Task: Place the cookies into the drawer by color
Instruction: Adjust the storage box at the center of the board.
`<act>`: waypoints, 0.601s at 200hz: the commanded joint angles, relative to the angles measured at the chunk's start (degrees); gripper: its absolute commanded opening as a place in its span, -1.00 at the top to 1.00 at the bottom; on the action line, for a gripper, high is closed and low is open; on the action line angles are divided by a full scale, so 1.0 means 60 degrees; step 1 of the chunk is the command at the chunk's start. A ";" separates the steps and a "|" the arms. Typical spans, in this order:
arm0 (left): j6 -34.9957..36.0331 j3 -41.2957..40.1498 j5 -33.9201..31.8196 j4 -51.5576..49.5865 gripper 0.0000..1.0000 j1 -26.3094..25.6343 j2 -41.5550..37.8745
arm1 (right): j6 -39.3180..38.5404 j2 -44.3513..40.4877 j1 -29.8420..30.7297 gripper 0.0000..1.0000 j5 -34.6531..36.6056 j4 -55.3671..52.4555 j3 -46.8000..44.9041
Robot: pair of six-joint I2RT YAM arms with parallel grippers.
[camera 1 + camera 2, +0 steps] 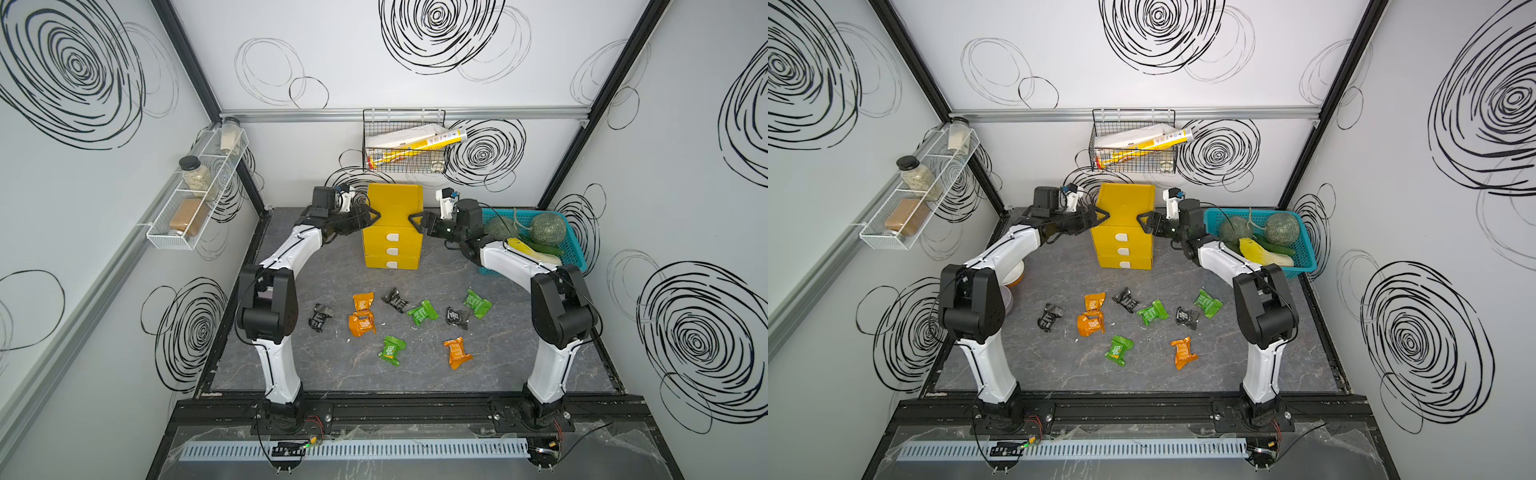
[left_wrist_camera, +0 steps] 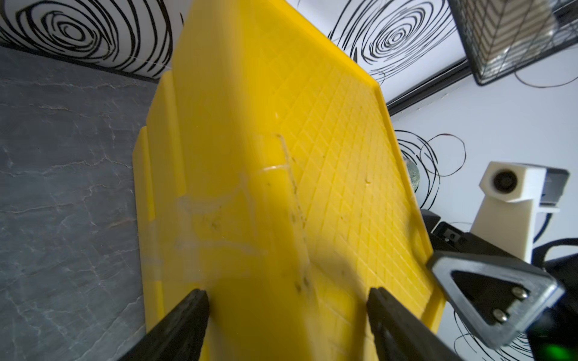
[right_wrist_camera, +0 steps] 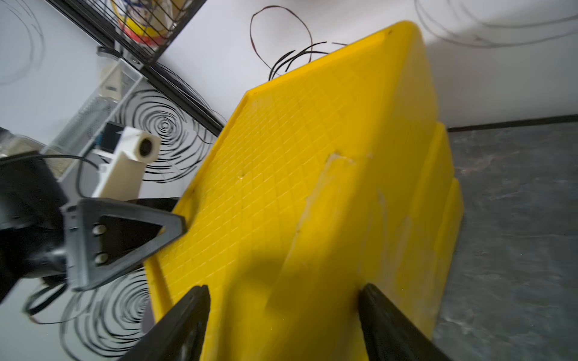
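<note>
The yellow drawer point(image 1: 394, 204) stands upright at the far centre of the table point(image 1: 519, 365), its three stacked fronts and white tabs facing near. The cookies point(image 1: 422, 312) lie scattered well nearer. The left gripper point(image 1: 371, 220) and right gripper point(image 1: 417, 224) straddle its upper left and right edges, jaws wide; whether they pinch it I cannot tell.

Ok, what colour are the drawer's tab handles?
White tab handles, clearest in a top view.

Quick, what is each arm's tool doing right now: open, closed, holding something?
Left tool: open, straddling a top edge of the yellow plastic three-drawer chest.
Right tool: open, straddling the opposite top edge.
</note>
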 commanded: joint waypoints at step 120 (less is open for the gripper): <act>-0.0067 -0.1118 -0.0166 -0.0326 -0.78 -0.0868 -0.1333 | -0.2094 -0.2176 0.0058 -0.64 0.1566 -0.2178 -0.0638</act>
